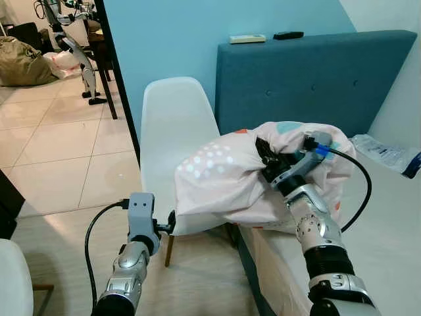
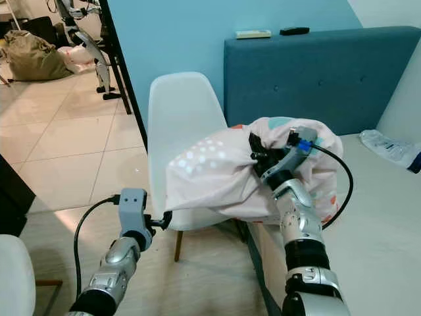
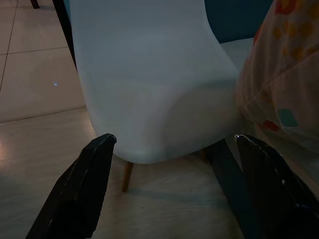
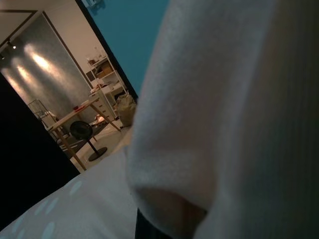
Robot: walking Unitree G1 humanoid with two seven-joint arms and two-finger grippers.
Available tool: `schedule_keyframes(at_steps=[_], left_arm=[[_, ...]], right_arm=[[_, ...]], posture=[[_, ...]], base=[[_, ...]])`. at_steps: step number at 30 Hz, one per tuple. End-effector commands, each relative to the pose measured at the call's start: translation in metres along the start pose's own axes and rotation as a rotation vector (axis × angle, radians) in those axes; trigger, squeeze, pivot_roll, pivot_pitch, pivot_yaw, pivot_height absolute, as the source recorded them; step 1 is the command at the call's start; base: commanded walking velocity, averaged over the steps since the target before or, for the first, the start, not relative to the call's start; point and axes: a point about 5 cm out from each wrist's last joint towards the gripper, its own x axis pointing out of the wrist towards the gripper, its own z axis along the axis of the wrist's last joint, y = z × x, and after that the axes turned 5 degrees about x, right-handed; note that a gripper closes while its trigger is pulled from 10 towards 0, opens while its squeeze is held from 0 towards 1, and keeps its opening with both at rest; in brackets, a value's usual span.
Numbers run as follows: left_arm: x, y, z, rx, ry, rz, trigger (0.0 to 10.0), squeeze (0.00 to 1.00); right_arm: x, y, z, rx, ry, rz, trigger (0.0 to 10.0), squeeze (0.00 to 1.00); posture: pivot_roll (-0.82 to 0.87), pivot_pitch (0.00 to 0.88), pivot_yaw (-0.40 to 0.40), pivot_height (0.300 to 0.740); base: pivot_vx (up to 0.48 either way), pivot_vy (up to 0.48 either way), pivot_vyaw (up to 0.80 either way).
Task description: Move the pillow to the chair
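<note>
While my head cameras show the right end effector clamped on a bunched fold of the pillow, I judge the move about half done: the pillow overhangs the white chair seat but is still held up partly above the bed. Through the left wrist camera, my left end effector stands wide open just before the chair's front edge. My right wrist camera has pale pillow fabric pressed close, so releasing it fully onto the seat remains.

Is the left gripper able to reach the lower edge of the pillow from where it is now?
Probably yes. The left gripper is open, low before the white chair, and the pillow hangs over the seat's edge just beside it. Nothing stands between them.
</note>
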Motion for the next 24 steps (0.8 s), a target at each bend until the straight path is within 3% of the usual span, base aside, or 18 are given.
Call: schedule_keyframes(at_steps=[1,24], left_arm=[[-0.0005,0.0031,-0.0003,-0.007,-0.001,0.013,10.0,0.0],[0.0,-0.0057,-0.0001,-0.014,-0.007,-0.025,10.0,0.0]], right_arm=[[0.0016,0.0035,-0.0031,-0.005,0.017,0.015,10.0,0.0],[0.0048,0.0072,-0.0056,-0.007,0.039,0.041,10.0,0.0]], posture=[[-0.05,0.0,0.02,0.74],[-0.05,0.0,0.013,0.74]], base=[[0.0,0.0,0.0],[0.0,0.0,0.0]])
